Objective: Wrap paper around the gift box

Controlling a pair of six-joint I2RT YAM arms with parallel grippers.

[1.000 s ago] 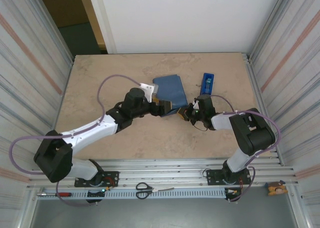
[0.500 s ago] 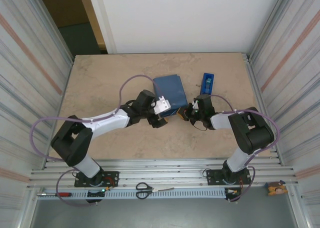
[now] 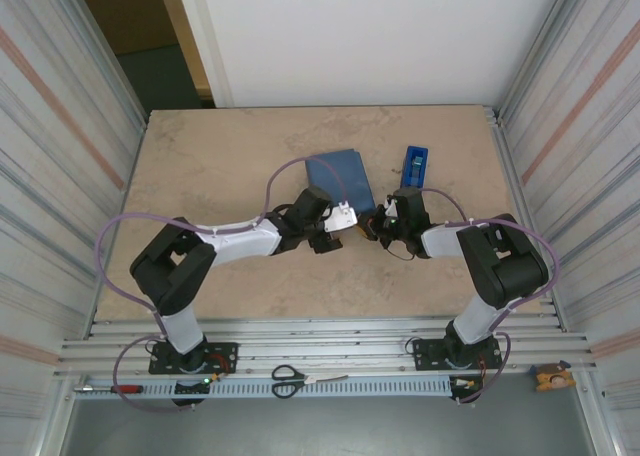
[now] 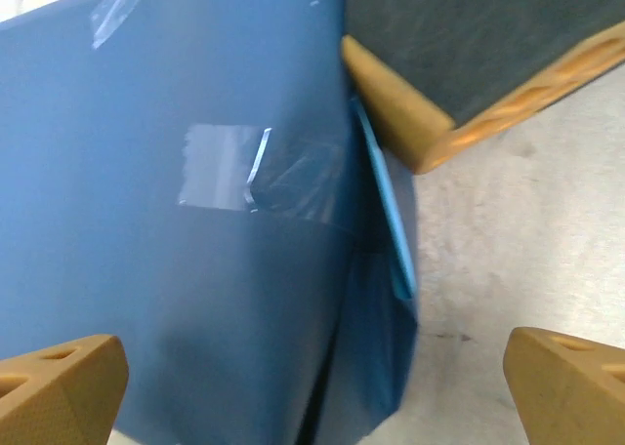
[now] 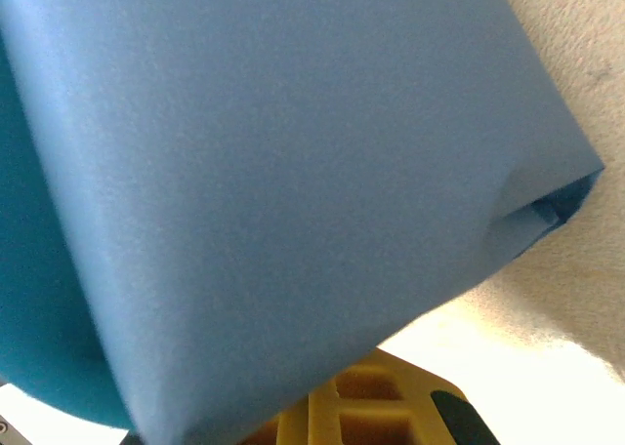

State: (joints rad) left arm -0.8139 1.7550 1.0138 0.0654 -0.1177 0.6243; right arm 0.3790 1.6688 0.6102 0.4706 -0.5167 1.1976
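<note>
The paper (image 3: 338,176), smooth matte slate blue, is folded into a squarish parcel that hides the gift box. It lies mid-bench (image 3: 200,176), just left of a narrow blue tape dispenser (image 3: 414,163). Glossy clear tape patches (image 4: 225,167) seal a seam. The right jaws, closed, touch its near right corner. The left jaws, tan and ribbed, stand wide open at its near edge, having come down and turned

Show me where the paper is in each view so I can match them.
Top external: paper, centre, just left of the blue tape dispenser.
Left wrist: fills left and centre, clear tape patches on it.
Right wrist: fills most of the frame.
Shared landmark: pale table along the paper's right edge.
</note>
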